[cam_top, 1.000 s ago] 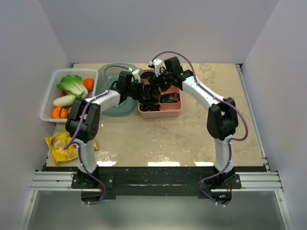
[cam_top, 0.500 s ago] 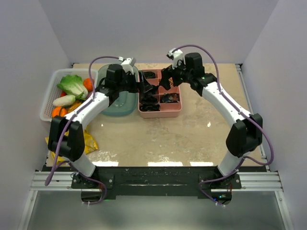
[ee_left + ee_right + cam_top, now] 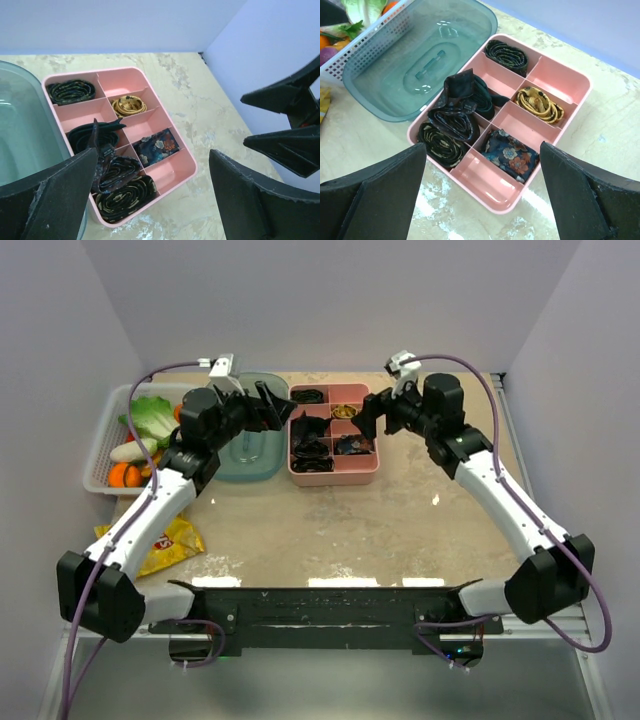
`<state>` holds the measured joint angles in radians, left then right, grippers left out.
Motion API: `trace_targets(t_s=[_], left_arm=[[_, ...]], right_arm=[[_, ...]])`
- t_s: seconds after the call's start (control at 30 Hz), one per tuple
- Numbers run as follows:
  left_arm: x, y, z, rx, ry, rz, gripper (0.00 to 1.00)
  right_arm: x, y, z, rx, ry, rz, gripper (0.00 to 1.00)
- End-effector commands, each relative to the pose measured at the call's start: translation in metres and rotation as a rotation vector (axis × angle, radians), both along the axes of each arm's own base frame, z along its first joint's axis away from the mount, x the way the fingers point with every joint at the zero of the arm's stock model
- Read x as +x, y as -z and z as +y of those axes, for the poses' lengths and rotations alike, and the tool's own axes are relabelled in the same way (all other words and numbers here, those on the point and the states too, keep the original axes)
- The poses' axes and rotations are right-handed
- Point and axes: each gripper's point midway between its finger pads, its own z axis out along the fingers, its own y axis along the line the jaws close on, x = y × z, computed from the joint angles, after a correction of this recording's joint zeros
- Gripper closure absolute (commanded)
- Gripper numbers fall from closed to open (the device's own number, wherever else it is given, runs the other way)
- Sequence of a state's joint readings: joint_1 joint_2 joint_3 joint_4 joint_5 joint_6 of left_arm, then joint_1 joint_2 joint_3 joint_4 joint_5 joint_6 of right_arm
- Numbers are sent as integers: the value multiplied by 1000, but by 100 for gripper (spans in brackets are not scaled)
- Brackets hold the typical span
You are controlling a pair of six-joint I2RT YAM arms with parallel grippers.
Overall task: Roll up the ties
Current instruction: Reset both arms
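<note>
Both arms' jaws apart | ties [image 3: 455,125] coiled inside pink tray [image 3: 560,80] | teal lid [image 3: 420,65] beside left rim | tabletop [image 3: 340,530] along near rim

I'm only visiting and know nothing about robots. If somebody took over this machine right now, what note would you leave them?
Left gripper: open, empty, raised beside the pink tray.
Right gripper: open, empty, raised at the tray's other side.
Ties: all visible ones sit in the tray's compartments, including the gold tie and floral tie.
Done: most are rolled and stowed.
Left: one dark tie has a loose end sticking up; probably tuck it in. Some compartments are bare.
</note>
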<state>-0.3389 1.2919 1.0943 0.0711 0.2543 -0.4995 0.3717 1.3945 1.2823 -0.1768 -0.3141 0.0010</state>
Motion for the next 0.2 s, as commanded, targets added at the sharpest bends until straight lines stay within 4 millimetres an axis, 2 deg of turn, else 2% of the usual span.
trace_targets(t_s=[0.0,0.13,0.17], left_arm=[[0,-18,21,-37,-108,-76,2],[-6,-16,22,-26,-99,-103,2],[-4,-12,29,-17,-136,-100,2]], right_arm=[[-1,-12,-13,42,74,-56,1],[0,-2,-21,42,119,-29,1],[2,5,-27,42,152,-22,1]])
